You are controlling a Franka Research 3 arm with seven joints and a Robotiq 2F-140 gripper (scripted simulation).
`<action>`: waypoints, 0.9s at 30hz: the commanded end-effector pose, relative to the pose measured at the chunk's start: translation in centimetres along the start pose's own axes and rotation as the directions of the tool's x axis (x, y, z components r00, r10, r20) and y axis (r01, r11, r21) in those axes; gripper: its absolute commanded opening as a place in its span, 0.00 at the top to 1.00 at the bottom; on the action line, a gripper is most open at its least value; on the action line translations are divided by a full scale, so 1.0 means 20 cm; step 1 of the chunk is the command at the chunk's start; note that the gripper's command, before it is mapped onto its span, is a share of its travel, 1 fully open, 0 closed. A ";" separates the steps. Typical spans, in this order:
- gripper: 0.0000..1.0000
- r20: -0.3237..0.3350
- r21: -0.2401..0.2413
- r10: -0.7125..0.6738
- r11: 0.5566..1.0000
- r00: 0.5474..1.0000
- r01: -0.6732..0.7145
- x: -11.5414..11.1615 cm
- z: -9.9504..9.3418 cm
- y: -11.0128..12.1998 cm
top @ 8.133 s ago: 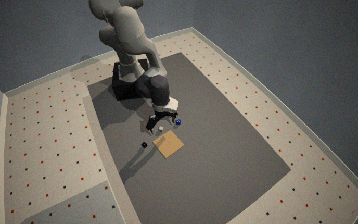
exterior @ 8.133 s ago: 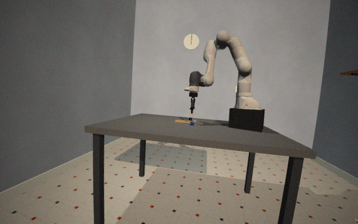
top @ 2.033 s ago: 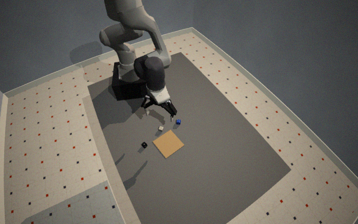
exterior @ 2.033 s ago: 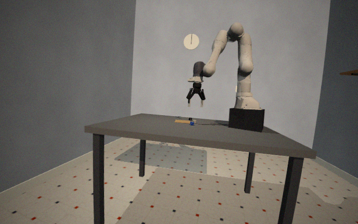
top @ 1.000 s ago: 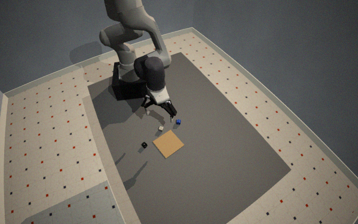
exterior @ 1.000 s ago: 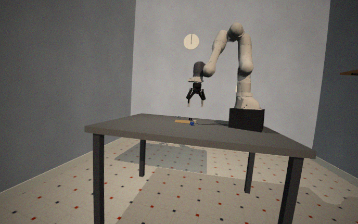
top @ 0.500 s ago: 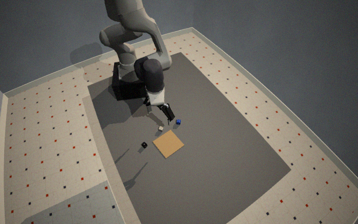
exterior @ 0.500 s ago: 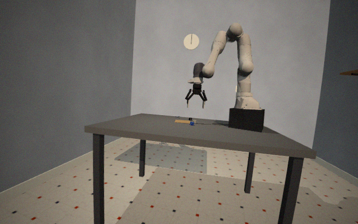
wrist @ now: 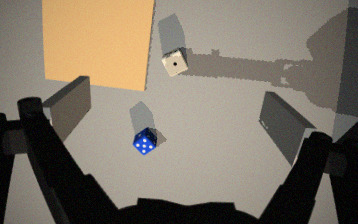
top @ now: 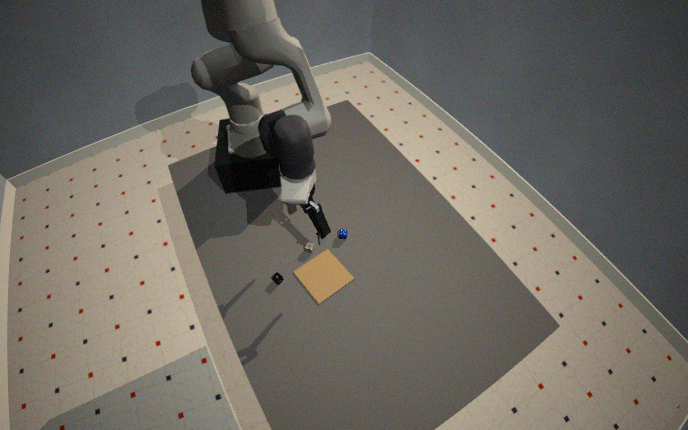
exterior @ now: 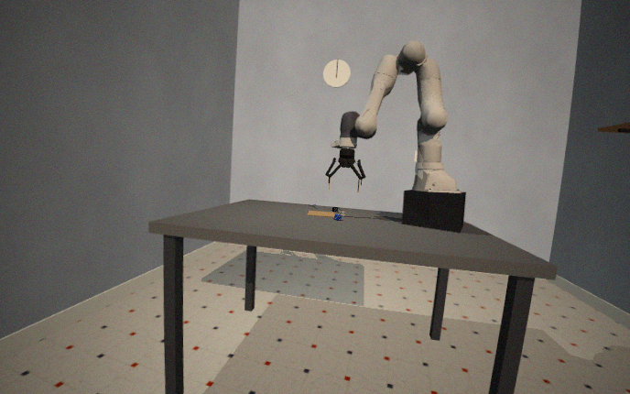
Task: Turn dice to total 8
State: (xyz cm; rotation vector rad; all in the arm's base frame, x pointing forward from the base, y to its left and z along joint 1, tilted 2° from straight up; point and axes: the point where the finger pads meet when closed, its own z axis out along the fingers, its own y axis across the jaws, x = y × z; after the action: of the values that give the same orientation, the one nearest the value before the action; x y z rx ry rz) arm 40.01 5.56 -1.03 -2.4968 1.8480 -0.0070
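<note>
In the top view, a glossy black cubic die (top: 277, 278) (exterior: 334, 209) is seen left of centre on the smooth grey table (top: 405, 329) (exterior: 278, 227) (wrist: 210, 175). Next, a cream die (top: 309, 246) (exterior: 342, 213) (wrist: 174, 63) is set off the mat, one dark pip shown in the wrist view. The black gripper (top: 318, 220) (exterior: 344, 187) (wrist: 177, 99) is held above, its flat-padded fingers spread wide apart. Near centre, the square, fine-grained tan mat (top: 323, 276) (exterior: 320, 213) (wrist: 97, 42) is laid flat. Farther right, a shiny blue die (top: 342, 233) (exterior: 338, 217) (wrist: 144, 141) is placed off it, white-pipped

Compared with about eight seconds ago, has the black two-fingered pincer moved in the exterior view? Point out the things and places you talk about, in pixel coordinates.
Yes. The black two-fingered pincer (top: 315, 223) (exterior: 343, 186) (wrist: 177, 99) is higher above the grey rectangular table (top: 431, 304) (exterior: 278, 230) (wrist: 215, 175) now.
</note>
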 end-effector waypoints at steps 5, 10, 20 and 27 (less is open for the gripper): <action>0.00 -0.028 0.006 0.234 0.972 0.972 -0.234 0.00 0.01 -0.01; 0.00 -0.028 0.008 0.308 0.952 0.951 -0.307 0.00 0.02 -0.01; 0.00 -0.026 0.012 0.465 0.885 0.885 -0.465 0.01 0.04 -0.01; 0.00 -0.026 0.016 0.562 0.827 0.827 -0.562 0.01 0.05 -0.01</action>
State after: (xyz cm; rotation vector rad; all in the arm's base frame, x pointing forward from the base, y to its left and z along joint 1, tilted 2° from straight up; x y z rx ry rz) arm 40.07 5.52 -2.00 -2.0276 2.3498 0.0030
